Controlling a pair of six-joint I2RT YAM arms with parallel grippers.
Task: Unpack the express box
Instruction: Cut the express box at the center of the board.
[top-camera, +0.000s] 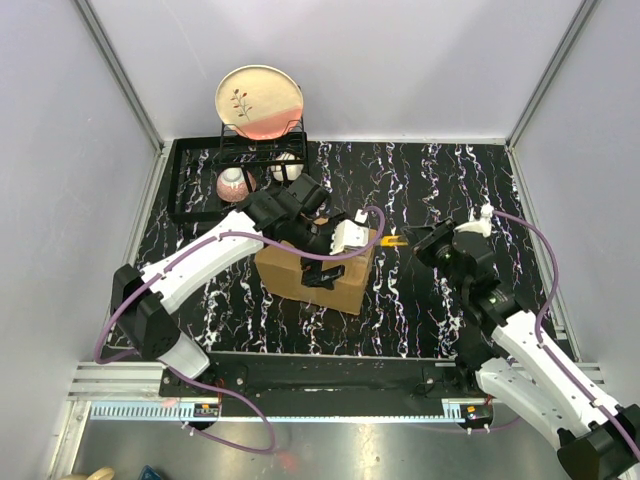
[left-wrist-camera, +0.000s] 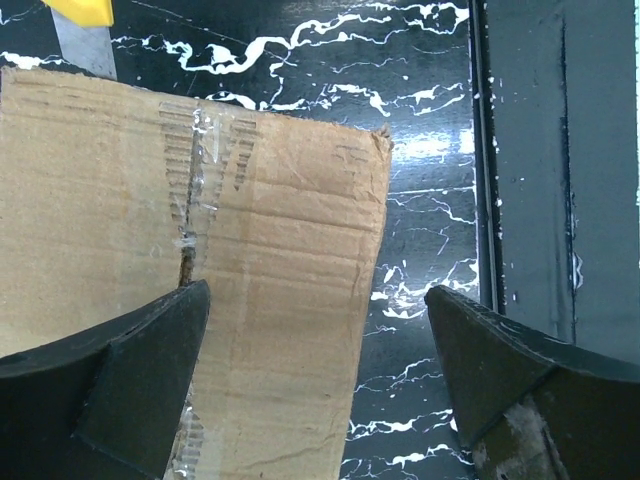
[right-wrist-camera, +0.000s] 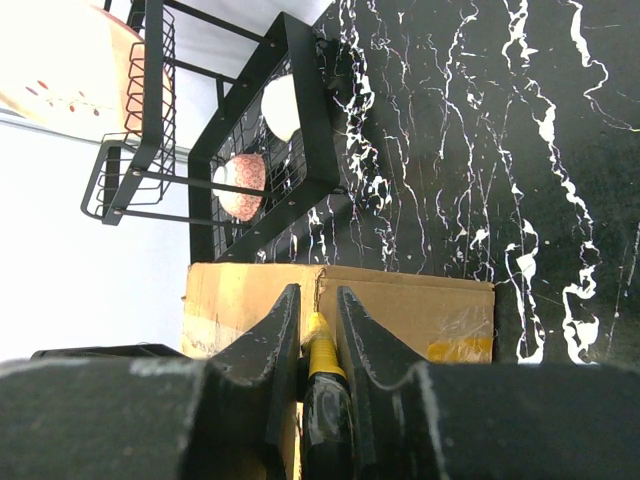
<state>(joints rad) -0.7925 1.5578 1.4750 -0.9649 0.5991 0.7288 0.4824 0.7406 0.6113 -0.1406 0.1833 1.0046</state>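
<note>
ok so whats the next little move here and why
Probably ease the right pincer forward so the tip of its yellow-and-black cutter reaches the clear tape seam on the brown corrugated cardboard box. The cutter is gripped and sits just off the box's edge. The open left pincer hovers over the top, holding nothing.

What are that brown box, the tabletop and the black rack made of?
Box: corrugated cardboard, matte brown; ribbing shows through, with clear glossy tape on the seam. Tabletop: black with white veins, glossy; marble or a marble-look laminate, hard to tell. Rack: likely metal wire and bars, painted black.
</note>
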